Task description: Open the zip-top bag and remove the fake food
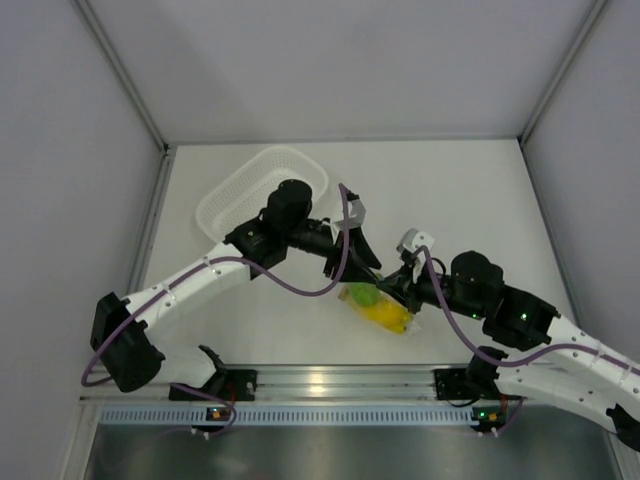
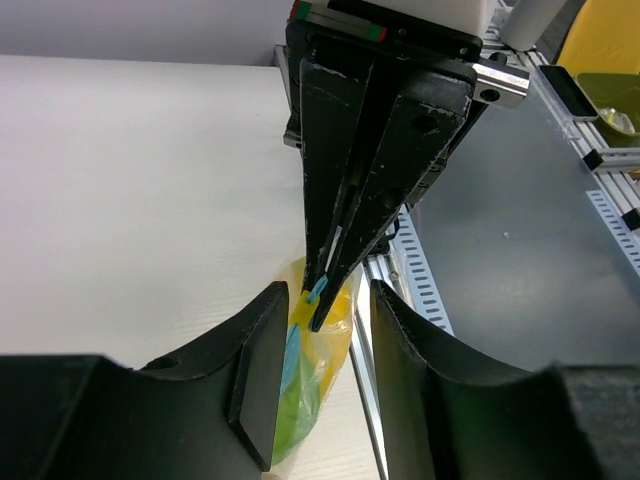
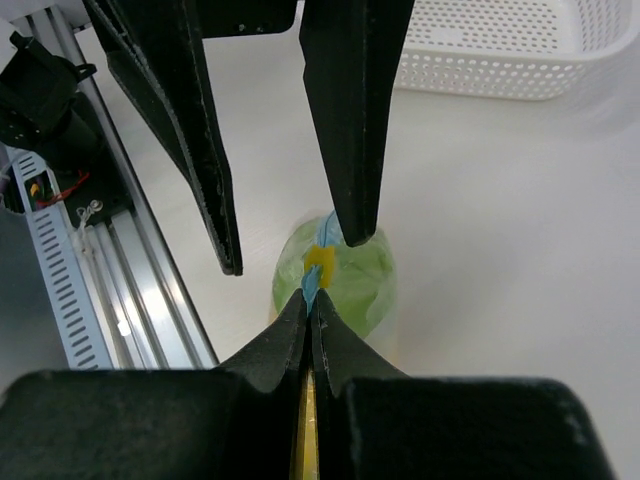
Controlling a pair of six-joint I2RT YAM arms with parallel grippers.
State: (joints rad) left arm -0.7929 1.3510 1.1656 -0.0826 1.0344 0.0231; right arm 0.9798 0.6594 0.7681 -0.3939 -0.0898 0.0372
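Observation:
The zip-top bag (image 1: 385, 312) hangs over the table near the front rail, with fake food inside: a green fruit (image 1: 362, 295) and a yellow fruit (image 1: 390, 315). My right gripper (image 3: 312, 296) is shut on the bag's light blue zip strip (image 3: 325, 232), just below a small yellow tab (image 3: 320, 258). My left gripper (image 2: 327, 300) is open and straddles the bag's top from the other side. The blue strip (image 2: 288, 352) runs beside its left finger pad (image 2: 252, 385). In the left wrist view, the right gripper's fingertips (image 2: 318, 318) pinch the strip.
A white perforated basket (image 1: 262, 185) stands at the back left, also seen in the right wrist view (image 3: 500, 55). The aluminium rail (image 1: 330, 382) with the arm bases runs along the near edge, close to the bag.

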